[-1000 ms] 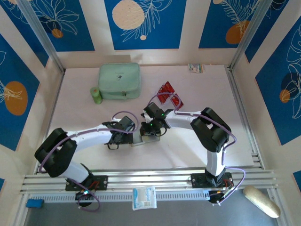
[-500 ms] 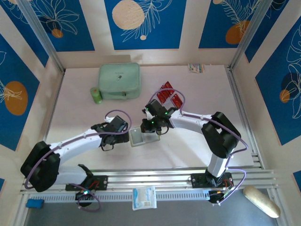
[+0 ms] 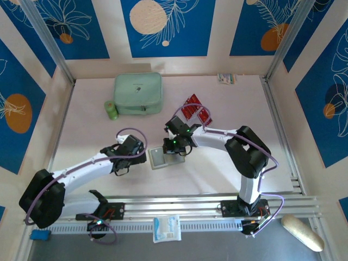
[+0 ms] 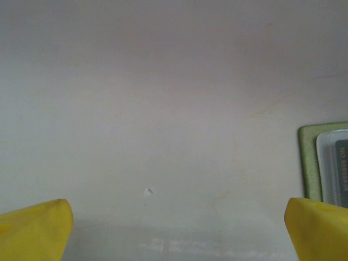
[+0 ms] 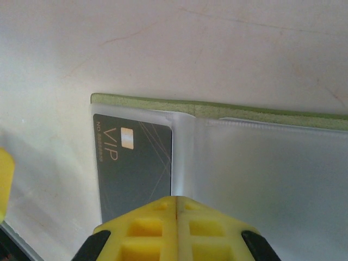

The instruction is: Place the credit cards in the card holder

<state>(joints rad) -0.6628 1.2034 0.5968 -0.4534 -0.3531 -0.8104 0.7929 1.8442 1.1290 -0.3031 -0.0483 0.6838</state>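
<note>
The card holder (image 3: 157,159) lies open on the table, olive-green edge (image 5: 261,112) round pale clear pockets. A black card marked VIP (image 5: 133,168) sits inside its left pocket. My right gripper (image 3: 174,151) (image 5: 176,202) is shut, its yellow tips together and resting on the clear pocket beside that card. My left gripper (image 3: 142,155) (image 4: 178,227) stands open over bare table just left of the holder, whose corner (image 4: 306,163) shows at the right edge of the left wrist view. Several red credit cards (image 3: 194,109) lie fanned out behind the right arm.
A mint-green zip case (image 3: 138,93) and a small green cylinder (image 3: 111,110) stand at the back left. A small packet (image 3: 226,78) lies by the back wall. A white pouch (image 3: 166,228) rests on the front rail.
My left arm has moved slightly up and to the left, away from the card holder, staying open. The right gripper stays shut at the holder, shifting only slightly.
</note>
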